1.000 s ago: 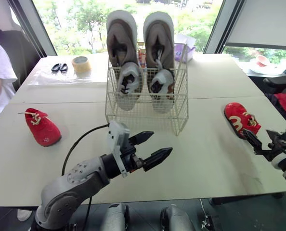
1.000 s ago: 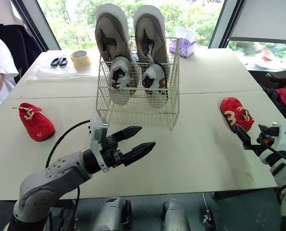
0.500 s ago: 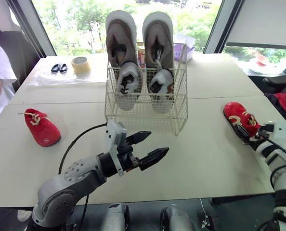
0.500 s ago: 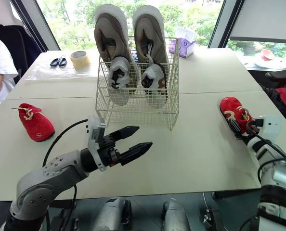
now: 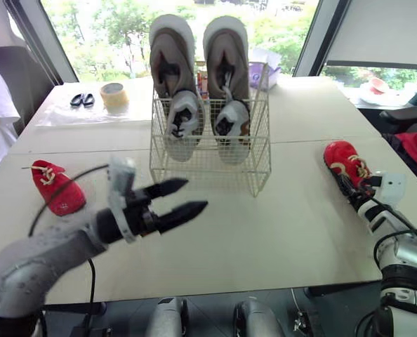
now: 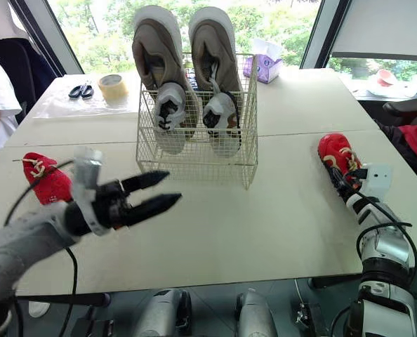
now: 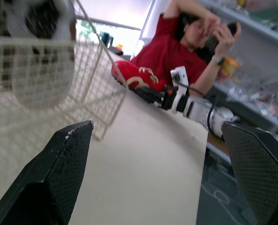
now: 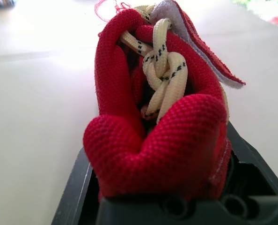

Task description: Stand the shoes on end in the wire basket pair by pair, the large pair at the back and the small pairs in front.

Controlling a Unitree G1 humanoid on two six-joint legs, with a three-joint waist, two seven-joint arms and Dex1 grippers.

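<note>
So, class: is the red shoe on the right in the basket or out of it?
Out. The shoe lies on the table, right of the basket, its heel clasped by the right gripper.

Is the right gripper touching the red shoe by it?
Touching. Right wrist view: the red shoe sits wedged between the fingers of the right gripper, pressing against both.

No text, brand, number or sign can be read anywhere, print on the small purple cardboard tissue box (image 6: 265, 68) too small to make out, pale curled marking on the red fabric child's shoe (image 7: 135, 78) not legible as any letter or numeral.
</note>
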